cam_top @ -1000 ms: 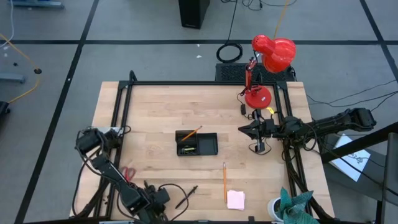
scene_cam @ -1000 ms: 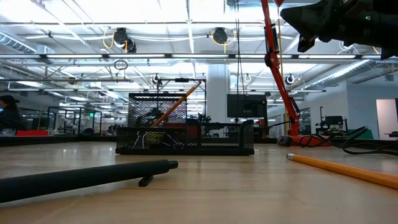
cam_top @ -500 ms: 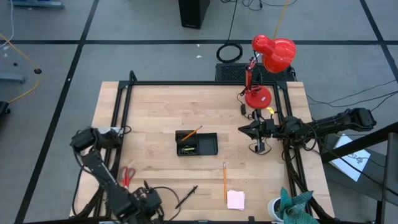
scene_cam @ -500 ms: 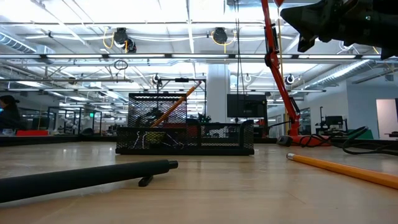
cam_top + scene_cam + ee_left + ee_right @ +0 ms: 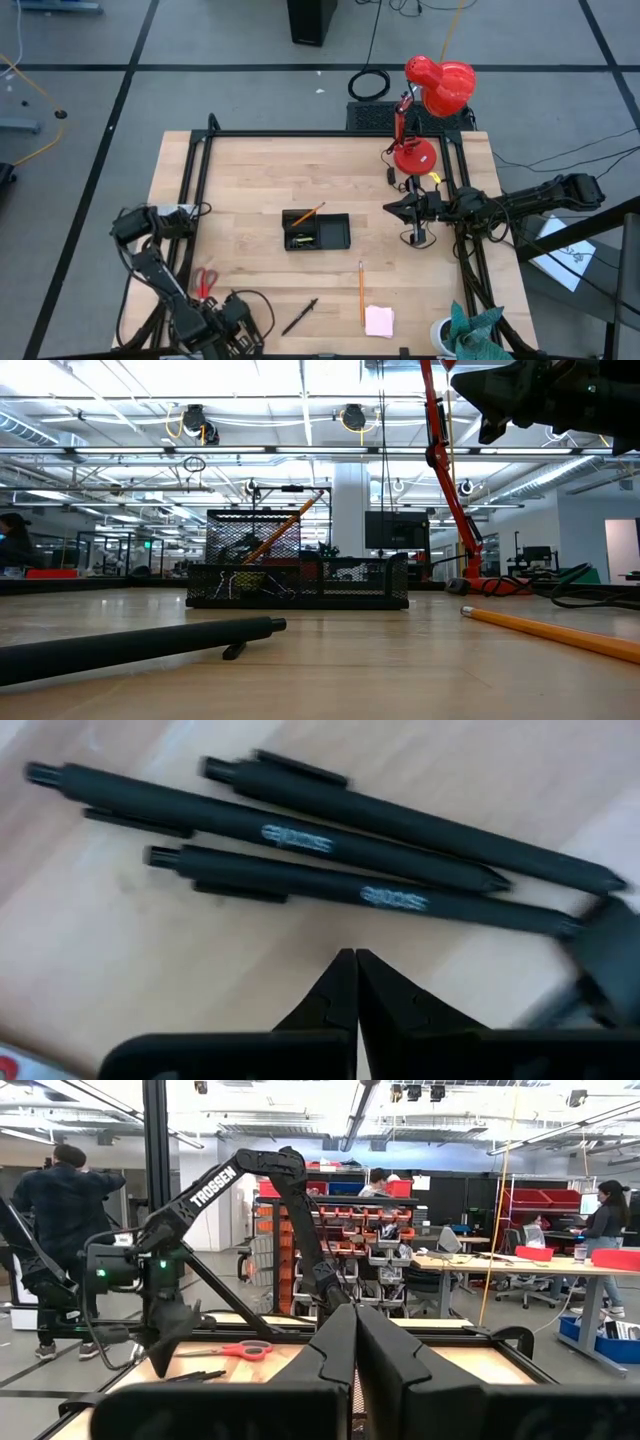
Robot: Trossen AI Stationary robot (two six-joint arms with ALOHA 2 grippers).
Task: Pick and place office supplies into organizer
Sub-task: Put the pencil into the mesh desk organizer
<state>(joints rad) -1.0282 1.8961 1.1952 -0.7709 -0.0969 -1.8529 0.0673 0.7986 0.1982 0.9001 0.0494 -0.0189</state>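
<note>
**A:** In the organizer (image 5: 318,231), at the middle of the table (image 5: 250,170), you had only a little filed: an orange pencil (image 5: 306,214) leaned out of the taller compartment on its left side, and a small yellow-green piece (image 5: 300,241) lay beside it. The shallow compartment on the right looked bare from above.

**B:** So most of it was left to do?

**A:** By my reckoning, yes. A second orange pencil (image 5: 361,291) lay loose, just nearer than the organizer; the pink note pad (image 5: 379,320) sat at the near edge, right of that pencil; the red-handled scissors (image 5: 205,282) lay near the left rail; and one black pen (image 5: 300,316) showed alone toward the near edge.

**B:** And your left arm?

**A:** Your left gripper (image 5: 355,982) was low at the near-left corner with its fingers pressed together on nothing, hanging just over a cluster of three black pens (image 5: 300,840) (the wrist camera showed them lying side by side on the wood). Not one of them was lifted.

**B:** The right?

**A:** Your right gripper (image 5: 392,208) hovered above the table right of the organizer, near the red desk lamp (image 5: 430,100), fingers closed and empty. I judged it to be waiting. The tiny clips I could not make out anywhere.
</note>
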